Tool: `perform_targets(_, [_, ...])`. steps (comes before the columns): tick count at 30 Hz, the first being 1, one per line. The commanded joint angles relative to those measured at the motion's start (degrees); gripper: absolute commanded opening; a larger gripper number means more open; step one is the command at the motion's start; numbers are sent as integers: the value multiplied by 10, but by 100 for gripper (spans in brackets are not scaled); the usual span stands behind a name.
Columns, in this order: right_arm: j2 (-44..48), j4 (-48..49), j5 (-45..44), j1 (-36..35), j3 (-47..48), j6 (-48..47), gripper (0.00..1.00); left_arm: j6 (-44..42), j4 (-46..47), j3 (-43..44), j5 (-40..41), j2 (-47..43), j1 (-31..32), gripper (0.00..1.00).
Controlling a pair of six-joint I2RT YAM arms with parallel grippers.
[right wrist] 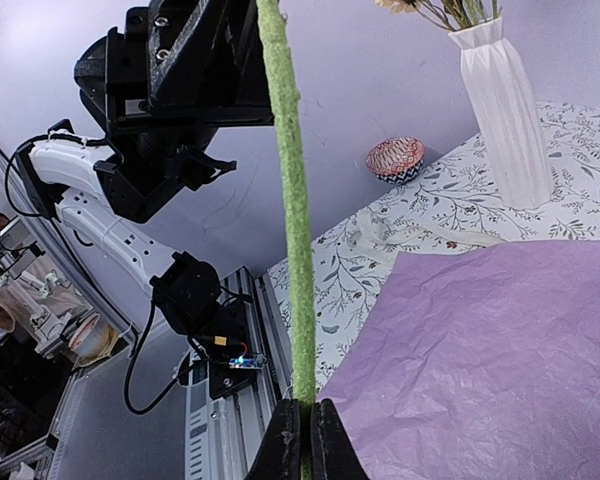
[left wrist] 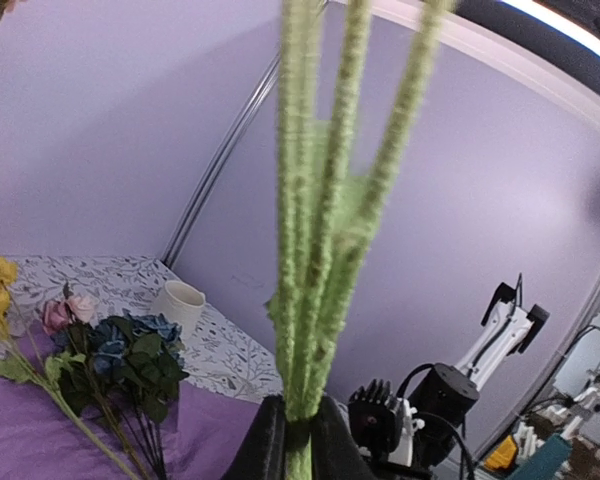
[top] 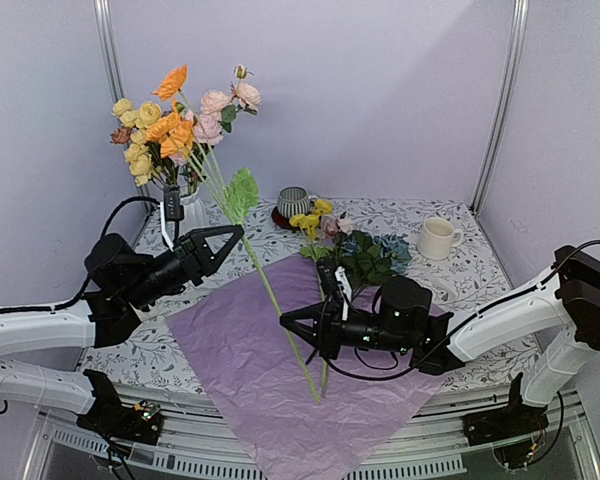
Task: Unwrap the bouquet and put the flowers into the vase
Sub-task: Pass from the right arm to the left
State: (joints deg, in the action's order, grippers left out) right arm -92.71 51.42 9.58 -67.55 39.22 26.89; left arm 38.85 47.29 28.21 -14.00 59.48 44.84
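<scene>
A long green-stemmed sprig of orange flowers (top: 225, 105) slants up from the lilac paper (top: 250, 360), which lies spread flat. My left gripper (top: 237, 233) is shut on its upper stems (left wrist: 315, 250), near a green leaf. My right gripper (top: 283, 320) is shut on the lower stem (right wrist: 292, 220). The white ribbed vase (top: 188, 208) stands at the back left, just beyond the left gripper, and holds pink and yellow blooms (top: 155, 135). More flowers (top: 355, 250), yellow, pink and dusty blue with dark leaves, lie at the paper's far corner.
A grey striped mug (top: 293, 203) stands behind the paper and a cream mug (top: 437, 238) at the back right. A small red patterned bowl (right wrist: 395, 157) sits left of the vase in the right wrist view. A pale ribbon (right wrist: 430, 235) lies on the patterned tablecloth (top: 490, 270).
</scene>
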Motion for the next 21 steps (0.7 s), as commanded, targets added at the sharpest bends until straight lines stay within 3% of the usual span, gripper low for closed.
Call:
perform_targets(1, [2, -7, -10, -5, 17, -10, 5, -5, -3, -1, 9, -6, 5, 6])
perform_targets(5, [9, -14, -22, -5, 15, -17, 9, -14, -9, -3, 17, -11, 5, 0])
perform_targets(9, [18, -19, -35, -5, 10, -15, 32, -18, -23, -5, 25, -22, 5, 0])
perform_targets(13, [45, -34, -79, -5, -4, -31, 44, -45, -86, 0, 66, -51, 3, 0])
perform_targets(21, [124, -138, -235, -2, -2, -96, 45, -193, -257, 50, 214, -179, -2, 0])
